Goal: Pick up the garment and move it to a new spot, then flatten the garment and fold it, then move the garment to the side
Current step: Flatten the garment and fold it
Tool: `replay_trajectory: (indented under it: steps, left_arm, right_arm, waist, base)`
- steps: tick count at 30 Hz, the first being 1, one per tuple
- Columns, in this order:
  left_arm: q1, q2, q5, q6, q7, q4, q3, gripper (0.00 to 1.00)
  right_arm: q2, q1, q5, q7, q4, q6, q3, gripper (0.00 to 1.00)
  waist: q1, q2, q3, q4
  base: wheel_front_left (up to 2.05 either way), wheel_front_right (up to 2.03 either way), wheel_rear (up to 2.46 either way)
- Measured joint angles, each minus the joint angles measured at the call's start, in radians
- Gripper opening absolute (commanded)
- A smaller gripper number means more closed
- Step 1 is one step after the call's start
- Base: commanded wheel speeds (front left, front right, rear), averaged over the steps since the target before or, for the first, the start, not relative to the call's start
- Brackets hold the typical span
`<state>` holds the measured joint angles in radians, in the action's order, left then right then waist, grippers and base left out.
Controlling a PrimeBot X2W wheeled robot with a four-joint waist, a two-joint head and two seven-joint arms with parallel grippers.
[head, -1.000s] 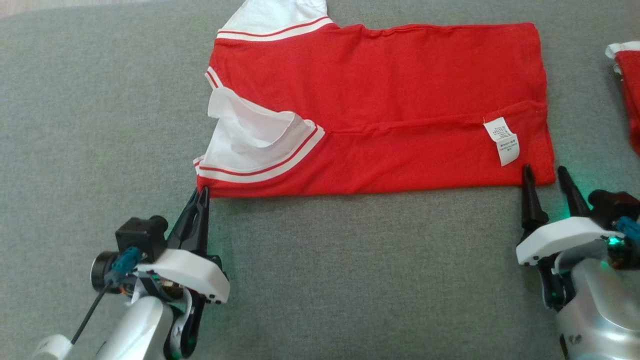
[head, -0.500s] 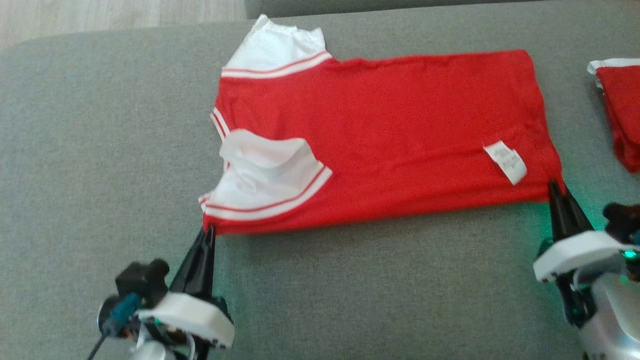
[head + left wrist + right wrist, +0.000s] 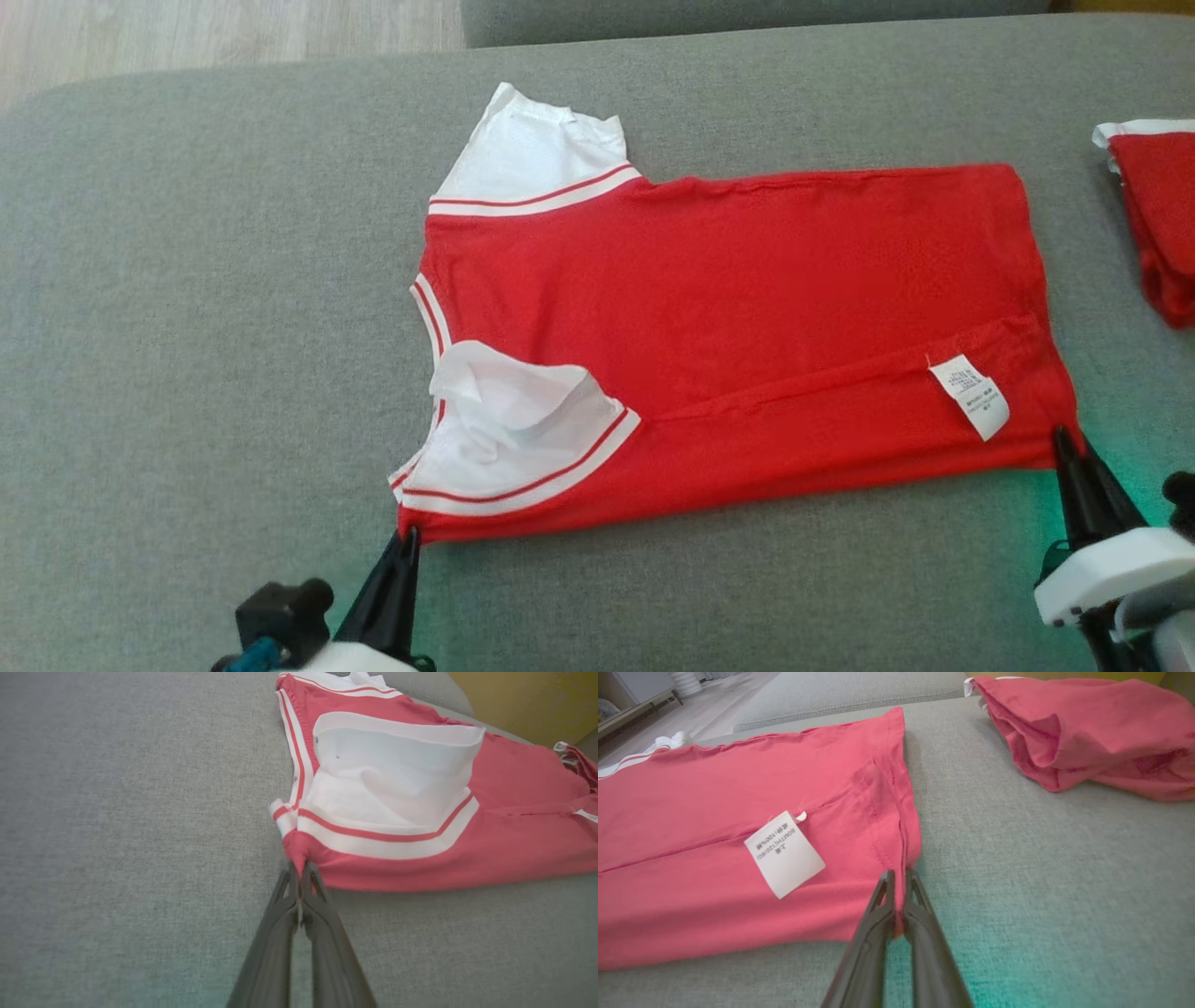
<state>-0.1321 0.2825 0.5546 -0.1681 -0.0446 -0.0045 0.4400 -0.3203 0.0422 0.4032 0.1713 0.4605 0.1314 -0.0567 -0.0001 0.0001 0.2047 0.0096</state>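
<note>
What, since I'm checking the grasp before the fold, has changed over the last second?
The right gripper, open astride the near hem corner of the shirt a second ago, has closed on it. The left gripper stayed shut on the near shoulder corner. The shirt lies flat as before, the other red garment beside it; the grippers have dragged the shirt toward me.

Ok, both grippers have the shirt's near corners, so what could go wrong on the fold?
The left gripper and right gripper pinch only corner tips of the red shirt; either may slip on lifting.
The near white sleeve lies rumpled and could fold in crooked.
The second red garment lies close on the right; a wide swing might drag it.
</note>
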Motion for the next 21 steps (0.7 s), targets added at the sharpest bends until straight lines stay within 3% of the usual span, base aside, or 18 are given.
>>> replay_trajectory:
  steps: [2,3,4,5,7,14,21]
  left_arm:
    - [0.001,0.002,0.000,0.000,0.000,0.006,0.007,0.00]
    - [0.002,0.002,0.000,0.000,0.000,0.011,0.008,0.00]
    - [0.005,0.002,0.000,0.000,0.000,0.020,0.009,0.00]
    - [0.007,0.001,0.000,0.000,0.000,0.027,0.009,0.01]
    - [0.008,0.001,-0.001,0.000,0.000,0.034,0.010,1.00]
    - [0.045,0.009,-0.019,-0.020,0.002,0.015,0.003,1.00]
    - [0.201,0.083,-0.068,-0.005,-0.042,-0.063,-0.023,1.00]
  right_arm:
    - [0.008,-0.015,-0.002,-0.018,-0.022,0.000,0.007,0.00]
    - [0.014,-0.018,-0.003,-0.028,-0.028,0.000,0.010,0.17]
    - [0.021,-0.019,-0.006,-0.036,-0.032,0.000,0.014,0.39]
    - [0.025,-0.020,-0.012,-0.043,-0.036,0.000,0.017,1.00]
    - [0.028,-0.021,-0.017,-0.047,-0.041,0.000,0.022,1.00]
    - [0.047,-0.039,-0.070,-0.049,-0.095,0.000,0.080,1.00]
    - [0.065,-0.033,-0.110,-0.042,-0.148,0.000,0.088,1.00]
  waist:
    - [0.0000,0.0000,0.000,-0.003]
    - [0.0001,0.0000,-0.001,-0.004]
    - [0.0001,0.0000,-0.002,-0.004]
    - [0.0001,0.0000,-0.003,-0.004]
    - [0.0001,0.0000,-0.004,-0.005]
    - [0.0001,0.0000,-0.004,-0.016]
    - [0.0001,0.0000,0.022,-0.030]
  base:
    - [0.00,0.00,0.00]
    - [0.00,0.00,0.00]
    - [0.00,0.00,0.00]
    - [0.00,0.00,0.00]
    - [0.00,0.00,0.00]
    - [0.00,0.00,0.00]
    - [0.00,0.00,0.00]
